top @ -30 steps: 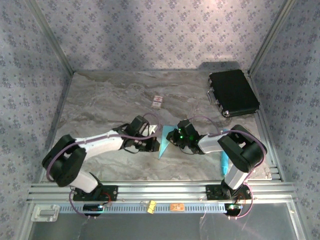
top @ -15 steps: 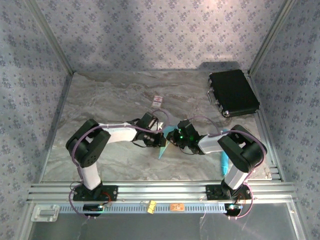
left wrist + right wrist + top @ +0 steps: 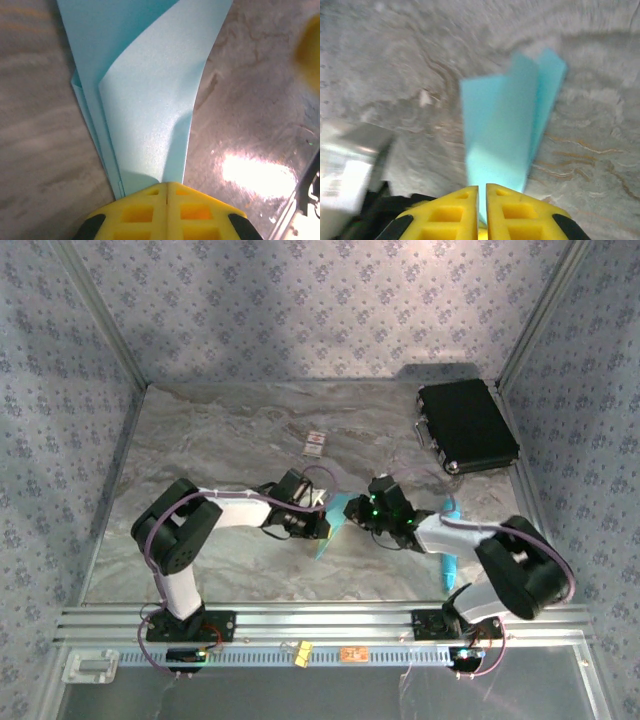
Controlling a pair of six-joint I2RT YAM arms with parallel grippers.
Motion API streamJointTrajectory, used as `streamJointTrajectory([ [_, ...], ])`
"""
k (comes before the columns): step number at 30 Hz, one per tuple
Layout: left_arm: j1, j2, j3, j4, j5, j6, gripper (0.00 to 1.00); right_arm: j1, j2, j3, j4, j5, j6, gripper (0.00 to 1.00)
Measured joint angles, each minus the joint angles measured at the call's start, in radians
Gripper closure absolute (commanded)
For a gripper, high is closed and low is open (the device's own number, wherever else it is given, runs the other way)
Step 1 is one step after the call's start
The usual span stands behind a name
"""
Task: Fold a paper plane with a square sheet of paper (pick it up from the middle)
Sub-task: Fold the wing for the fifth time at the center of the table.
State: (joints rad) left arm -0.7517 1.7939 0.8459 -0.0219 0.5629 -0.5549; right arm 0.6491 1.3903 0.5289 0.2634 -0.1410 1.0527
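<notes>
Only the left pair of my yellow fingers (image 3: pixel 135 215) is pinched on anything. Left gripper (image 3: pixel 167 186): tips pressed flat together, clamping the narrow end of the light-blue folded paper plane (image 3: pixel 150 100). Its layered flaps fan away from me over the grey marbled table top (image 3: pixel 40 125). Right gripper (image 3: pixel 481 189): slightly open, nothing caught in it. From above, the two grippers face each other almost tip to tip, paper between them. Landmark: black hard case (image 3: pixel 467 427), far right corner. Plane is well apart from it, left and nearer my bases. Small white card with red marks (image 3: pixel 316 443) lies left of the case. Slim cyan stick (image 3: pixel 449 560) lies on its near side.
</notes>
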Motion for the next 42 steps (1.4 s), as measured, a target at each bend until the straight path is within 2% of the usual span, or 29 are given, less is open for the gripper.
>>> streamJointTrajectory([
  [3, 0.0, 0.0, -0.006, -0.001, 0.037, 0.013, 1.0, -0.006, -0.081, -0.003, -0.026, 0.003, -0.035, 0.88],
  [7, -0.001, 0.0, -0.011, -0.007, 0.066, 0.024, 1.0, 0.006, -0.084, -0.004, -0.04, 0.001, -0.071, 0.89],
  [15, -0.001, 0.002, -0.014, -0.011, 0.08, 0.031, 1.0, 0.073, 0.051, 0.0, -0.035, -0.019, -0.109, 0.9],
  [26, -0.001, 0.002, -0.014, -0.014, 0.079, 0.031, 1.0, 0.074, 0.192, 0.059, -0.005, -0.048, -0.15, 0.9],
  [34, -0.001, 0.003, -0.014, -0.012, 0.077, 0.029, 1.0, -0.015, 0.212, 0.056, 0.011, -0.07, -0.161, 0.9],
  [42, -0.002, 0.007, -0.014, -0.006, 0.077, 0.019, 1.0, -0.137, 0.23, 0.047, 0.044, -0.155, -0.179, 0.89],
])
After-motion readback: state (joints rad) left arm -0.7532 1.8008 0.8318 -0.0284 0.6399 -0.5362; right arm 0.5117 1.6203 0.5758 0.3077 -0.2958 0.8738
